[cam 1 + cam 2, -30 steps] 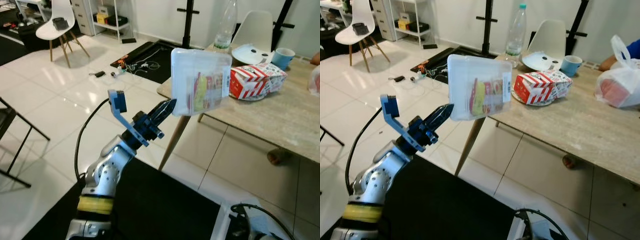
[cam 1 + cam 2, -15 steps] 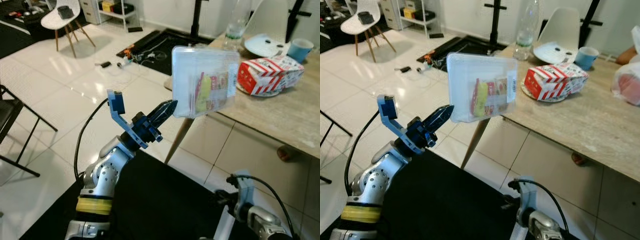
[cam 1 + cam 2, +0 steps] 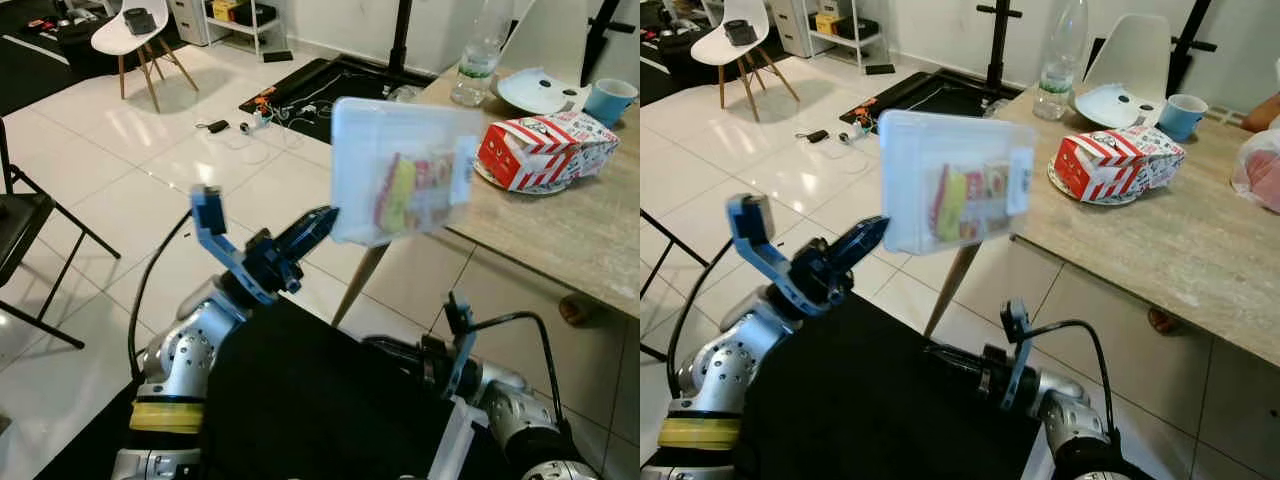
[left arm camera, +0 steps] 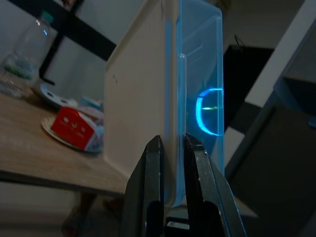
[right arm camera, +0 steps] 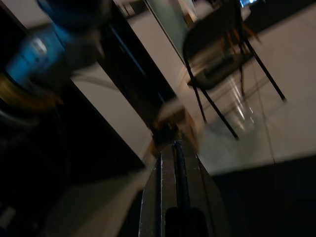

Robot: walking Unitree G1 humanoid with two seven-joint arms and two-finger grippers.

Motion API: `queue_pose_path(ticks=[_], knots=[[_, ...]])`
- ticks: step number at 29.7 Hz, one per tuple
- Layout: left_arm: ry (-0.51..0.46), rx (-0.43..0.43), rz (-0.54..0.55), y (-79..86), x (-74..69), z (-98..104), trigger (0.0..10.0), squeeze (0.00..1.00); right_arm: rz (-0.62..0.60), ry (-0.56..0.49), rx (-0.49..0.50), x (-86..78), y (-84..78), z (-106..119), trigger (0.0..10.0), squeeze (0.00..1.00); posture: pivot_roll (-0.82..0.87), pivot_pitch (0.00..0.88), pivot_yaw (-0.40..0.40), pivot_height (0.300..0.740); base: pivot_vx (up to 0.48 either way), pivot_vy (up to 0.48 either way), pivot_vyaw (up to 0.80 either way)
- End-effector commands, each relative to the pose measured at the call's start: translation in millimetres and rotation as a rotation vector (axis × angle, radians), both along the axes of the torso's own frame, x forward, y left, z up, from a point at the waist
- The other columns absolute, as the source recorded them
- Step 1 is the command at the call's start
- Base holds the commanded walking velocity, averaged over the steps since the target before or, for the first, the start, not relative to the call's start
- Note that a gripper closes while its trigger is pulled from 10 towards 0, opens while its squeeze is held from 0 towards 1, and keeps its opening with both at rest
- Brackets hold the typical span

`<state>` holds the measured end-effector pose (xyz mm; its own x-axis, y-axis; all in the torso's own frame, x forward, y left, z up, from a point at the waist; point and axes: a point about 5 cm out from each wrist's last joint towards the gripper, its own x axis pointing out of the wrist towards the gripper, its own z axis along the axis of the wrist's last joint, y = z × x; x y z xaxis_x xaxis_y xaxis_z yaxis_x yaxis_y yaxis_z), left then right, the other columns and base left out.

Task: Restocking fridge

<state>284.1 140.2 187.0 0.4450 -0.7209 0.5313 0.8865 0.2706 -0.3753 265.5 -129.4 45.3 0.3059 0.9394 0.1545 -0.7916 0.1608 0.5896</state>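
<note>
My left gripper (image 3: 322, 220) is shut on the lower corner of a clear plastic container (image 3: 395, 172) and holds it up in the air before the table's near corner. Colourful packets show through its wall, and it looks blurred. In the left wrist view the two black fingers (image 4: 153, 165) pinch the container (image 4: 143, 108) by its rim. My right arm reaches in low at the right, and its gripper (image 3: 940, 355) points left over my dark body, below the container. Its fingers (image 5: 170, 163) lie shut together with nothing between them.
A wooden table (image 3: 560, 235) stands to the right with a red-and-white carton (image 3: 545, 150) on a plate, a water bottle (image 3: 475, 75), a blue cup (image 3: 610, 98) and a white bag (image 3: 1260, 165). A person's arm (image 3: 1265, 108) rests there. A black chair (image 3: 25, 240) stands left; cables (image 3: 270, 110) lie on the floor.
My right arm has risen further into view, its gripper now stretched out to the left under the container. The left gripper and the container have shifted slightly to the left.
</note>
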Motion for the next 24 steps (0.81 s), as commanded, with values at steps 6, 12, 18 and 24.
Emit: queue_pose_path(ticks=[6,12,18,24], knots=[[-0.070,-0.083,0.035,18.9,0.0,19.4,10.0,0.00,-0.041,-0.070,0.259,17.7,-8.5,43.5,10.0,1.00,-0.05,0.000,-0.009,0.740,0.000,0.000,0.00],[-0.072,-0.072,0.016,22.9,-2.8,19.0,10.0,0.00,-0.047,-0.105,0.359,20.7,-16.6,62.3,10.0,1.00,-0.05,0.000,-0.009,0.740,0.000,0.000,0.00],[-0.036,0.010,-0.102,27.9,-15.1,7.3,10.0,0.00,-0.035,-0.169,0.438,25.1,-29.2,86.4,10.0,1.00,-0.05,0.000,-0.010,0.740,0.000,0.000,0.00],[-0.022,0.049,-0.149,41.4,-20.9,4.6,10.0,0.00,-0.050,-0.203,0.455,29.8,-38.3,99.4,10.0,1.00,-0.04,0.000,-0.011,0.740,0.000,0.000,0.00]])
